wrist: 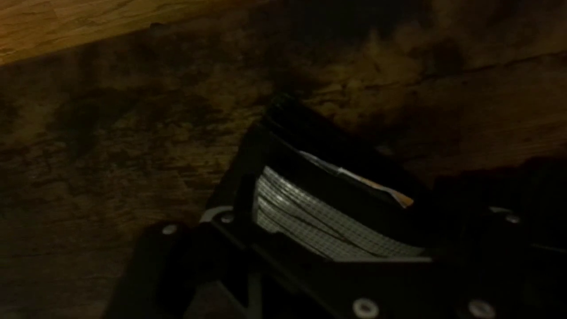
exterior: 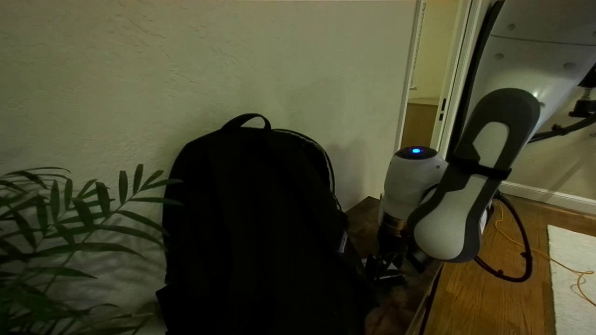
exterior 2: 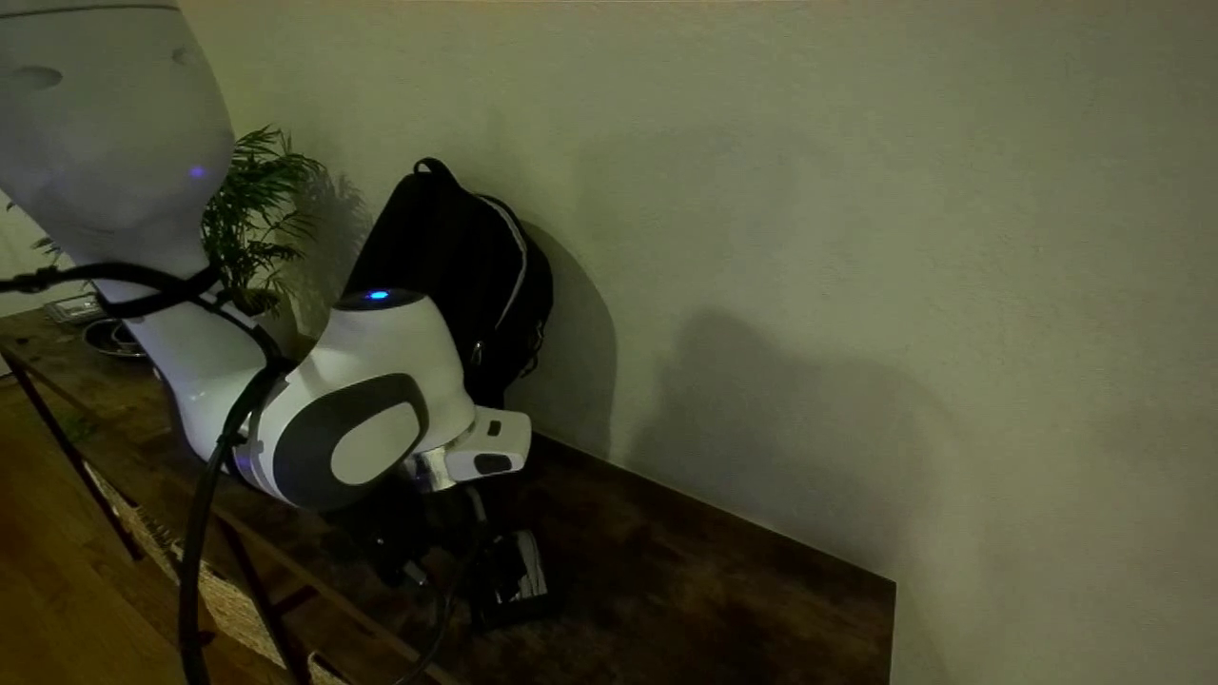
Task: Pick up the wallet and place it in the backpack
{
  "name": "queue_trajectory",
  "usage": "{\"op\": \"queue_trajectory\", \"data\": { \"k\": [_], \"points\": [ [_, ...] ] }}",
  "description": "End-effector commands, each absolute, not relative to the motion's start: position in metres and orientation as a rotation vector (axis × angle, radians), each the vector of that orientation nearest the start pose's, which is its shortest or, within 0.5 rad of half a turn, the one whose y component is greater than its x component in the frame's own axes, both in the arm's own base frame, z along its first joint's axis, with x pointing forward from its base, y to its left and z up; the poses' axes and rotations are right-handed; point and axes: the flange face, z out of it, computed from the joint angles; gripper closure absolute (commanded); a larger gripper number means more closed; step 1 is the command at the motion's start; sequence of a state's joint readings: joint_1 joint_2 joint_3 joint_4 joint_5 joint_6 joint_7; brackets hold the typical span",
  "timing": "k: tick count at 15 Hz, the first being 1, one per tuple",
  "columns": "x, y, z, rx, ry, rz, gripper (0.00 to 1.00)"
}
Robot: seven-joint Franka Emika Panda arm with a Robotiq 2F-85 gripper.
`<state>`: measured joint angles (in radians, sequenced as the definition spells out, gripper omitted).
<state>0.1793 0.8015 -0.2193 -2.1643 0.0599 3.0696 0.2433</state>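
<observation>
The black backpack (exterior: 260,223) stands upright on the table by the wall, and it shows in an exterior view beyond the arm too (exterior 2: 433,238). Flat on the dark tabletop lies the wallet (wrist: 305,212), its grey woven face up and an orange-white slip showing at its edge. An exterior view also shows the wallet (exterior 2: 535,571) below the wrist. My gripper (wrist: 341,190) is low over it and open, with one finger (wrist: 245,190) at its left side. The other finger is lost in the dark at the right, so contact cannot be told.
A leafy plant (exterior: 84,228) stands on the backpack's far side from the arm. The table (exterior 2: 714,590) runs along the wall (exterior 2: 856,285), with its front edge close to the gripper. A dish (exterior 2: 114,338) sits at the table's far end. A black cable (exterior 2: 205,495) hangs along the arm.
</observation>
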Motion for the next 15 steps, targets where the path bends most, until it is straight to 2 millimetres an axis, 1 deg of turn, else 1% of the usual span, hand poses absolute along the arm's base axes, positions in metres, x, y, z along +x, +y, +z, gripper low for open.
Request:
{"op": "queue_trajectory", "data": {
  "k": [1,10,13,15],
  "points": [
    [0.547,-0.043,0.043,-3.24,0.521,-0.308,0.0],
    [0.577,-0.071,0.038,-3.244,0.639,-0.39,0.0],
    [0.585,-0.077,0.04,-3.242,0.674,-0.417,0.0],
    [0.586,-0.075,0.047,-3.225,0.686,-0.387,0.0]
  ]
}}
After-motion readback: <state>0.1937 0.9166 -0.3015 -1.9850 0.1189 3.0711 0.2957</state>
